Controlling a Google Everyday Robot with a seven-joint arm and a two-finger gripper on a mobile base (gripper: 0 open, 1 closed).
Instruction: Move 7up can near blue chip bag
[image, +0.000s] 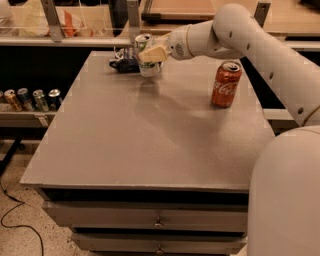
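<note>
The 7up can (145, 62) is silver-white with green lettering and a silver top, upright at the far left part of the grey table (150, 135). My gripper (151, 54) reaches in from the right and is shut on the can's middle. The can sits at or just above the tabletop, right beside the blue chip bag (123, 63), a dark crinkled bag lying flat at the table's far edge, just left of the can.
An orange-red Coca-Cola can (226, 84) stands upright on the right side of the table. Several cans (30, 100) stand on a low shelf to the left. A counter with a glass front (75, 25) runs behind the table. Drawers (155, 220) are below the tabletop.
</note>
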